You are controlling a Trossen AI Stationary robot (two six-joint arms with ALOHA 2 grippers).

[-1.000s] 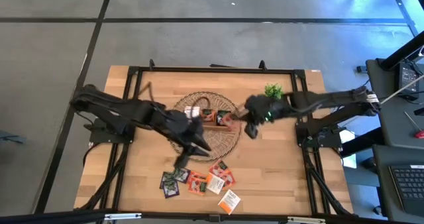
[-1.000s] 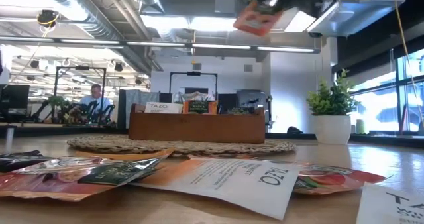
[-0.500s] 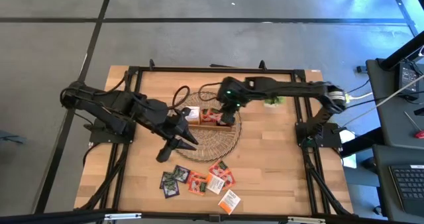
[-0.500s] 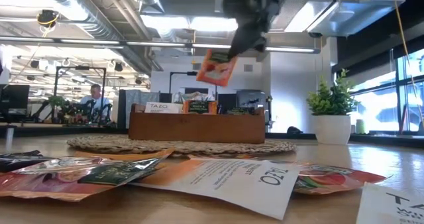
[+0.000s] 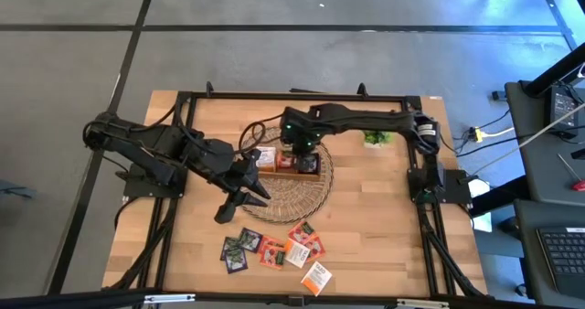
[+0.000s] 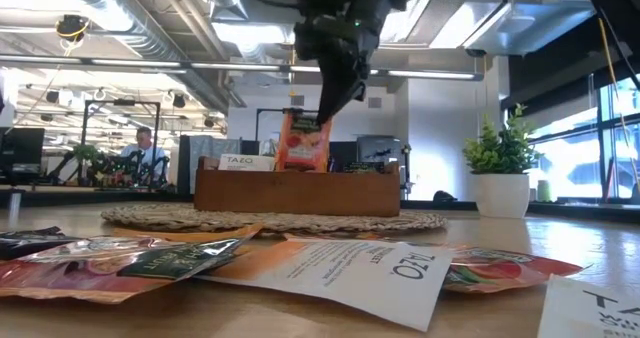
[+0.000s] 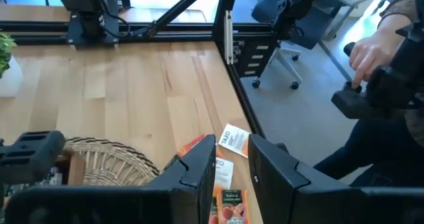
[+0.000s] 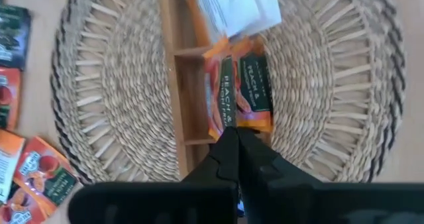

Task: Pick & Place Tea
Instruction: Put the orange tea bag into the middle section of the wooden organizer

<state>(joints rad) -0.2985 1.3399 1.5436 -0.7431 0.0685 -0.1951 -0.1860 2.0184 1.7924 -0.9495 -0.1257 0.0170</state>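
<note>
Two arms: both reach over the wooden counter, the left from the left side, the right from the right side.
Left gripper: hovers over the near-left edge of the woven mat; its fingers are spread apart with nothing between them.
Loose sachets: a cluster of orange, red, dark and white tea bags lies flat on the counter near its front edge, to the right of the left gripper and apart from the mat.
Wooden tray: sits on the mat at the counter's middle; a white sachet stands in one end compartment.
Orange peach sachet: pinched at its top edge by the right gripper, hanging upright with its lower part down in the tray's middle compartment.
Right gripper: directly above the tray's middle, fingers closed tight on the orange peach sachet.
Potted plant: stands on the counter to the right of the mat, well apart from the tray.
Person: a hand and dark sleeve show beyond the counter's edge in the left wrist view.
</note>
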